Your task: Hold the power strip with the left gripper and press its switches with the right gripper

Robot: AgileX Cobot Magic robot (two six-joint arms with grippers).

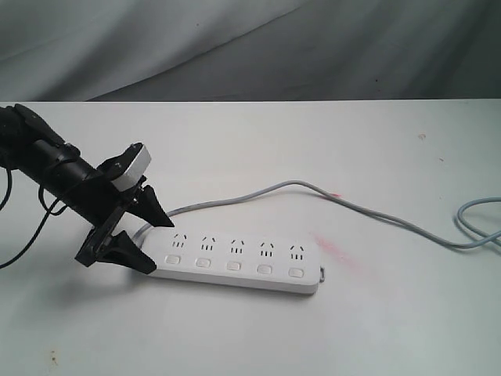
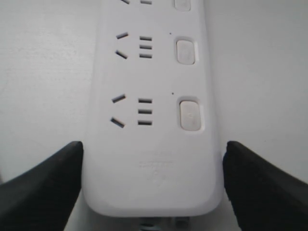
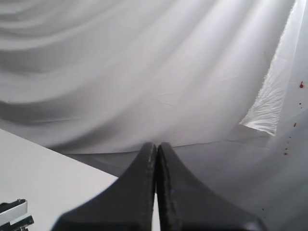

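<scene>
Where the strip lies: the long flat white plastic power strip (image 1: 235,262) is laid sockets-up on the white worktop (image 1: 376,329), left of its middle, nearer the front edge than the back and roughly parallel to the front edge.
Cord: the thin grey cord (image 1: 368,210) is led out of the strip's left end, curved toward the back edge and carried off to the right edge, clear of the buttons.
Left claw: the slim black left gripper (image 1: 162,247) is set astride the strip's cord end. Its two pointed black fingers (image 2: 48,183) are seen against the two long sides, so the bar appears to be pinched across its width.
Reason for the hold: the end is taken rather than the middle, it is judged, so that the bar is pinned against sliding while every button is left uncovered.
Switches: five small square white push buttons (image 1: 234,266) are ranged along the front side, one below each socket group. Whether any is pressed in cannot be told.
Right claw: the black right gripper (image 3: 157,149) is seen only from its own wrist, fingertips pressed together on nothing, pointed at the grey draped backdrop (image 3: 144,72). A closed tip is judged to serve as one blunt pressing point.
Step judged: the hold is made, and no pressing is begun yet.
</scene>
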